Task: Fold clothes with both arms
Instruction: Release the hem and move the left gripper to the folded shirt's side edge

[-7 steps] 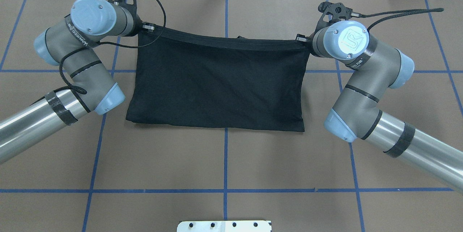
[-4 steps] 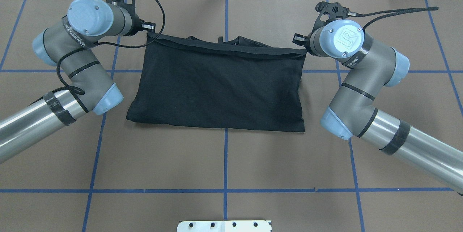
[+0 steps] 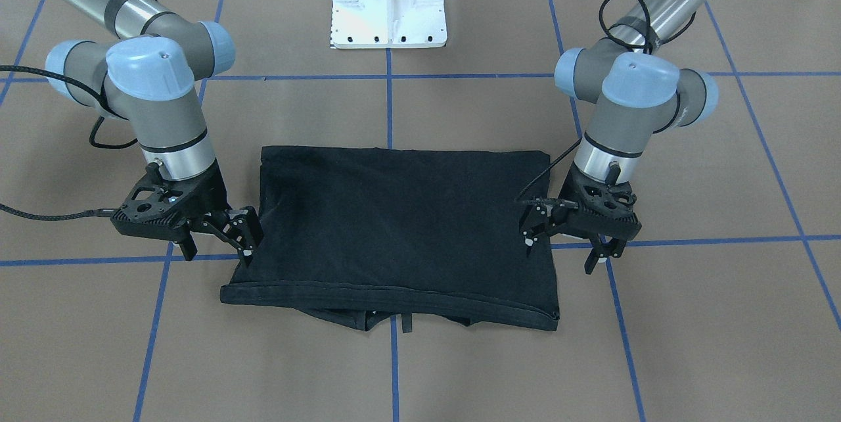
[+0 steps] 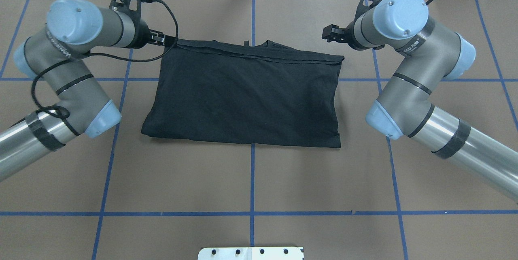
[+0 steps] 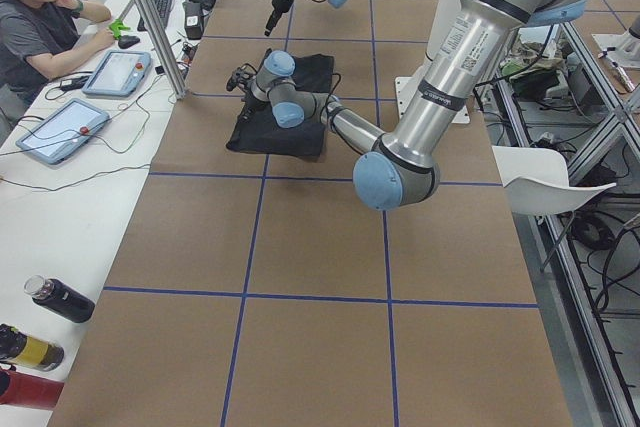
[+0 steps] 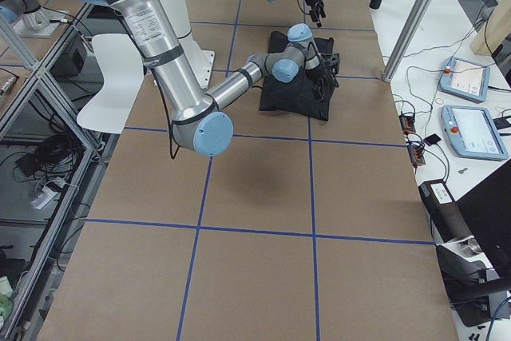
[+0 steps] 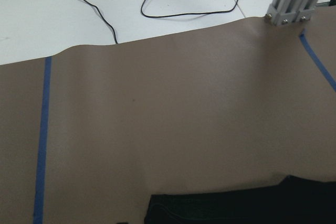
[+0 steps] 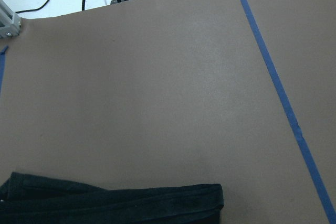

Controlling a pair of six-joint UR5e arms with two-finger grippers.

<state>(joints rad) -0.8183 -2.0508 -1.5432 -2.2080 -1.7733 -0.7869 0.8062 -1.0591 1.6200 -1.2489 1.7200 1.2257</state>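
Since both claws hold nothing, I read this as a pause between folds. The brown table (image 4: 251, 179) has a blue tape grid. The left arm (image 4: 68, 77) and right arm (image 4: 408, 90) reach toward the far side, one at each end of the shirt (image 4: 243, 98). The shirt lies flat mid-table between them, plain black side up, folded into a wide rectangle. The left claw (image 3: 560, 254) is spread wide and empty, just beside the shirt's side edge. The right claw (image 3: 219, 253) is spread the same way, with one finger at the cloth edge; I can't tell if it touches. My call is that at least one fold is done. The far-edge layers sit staggered, with a small tab (image 4: 245, 42) poking out. Probably left: one or more folds across the width, maybe squaring that edge. I see no bin or basket in any view, so nothing to report there.
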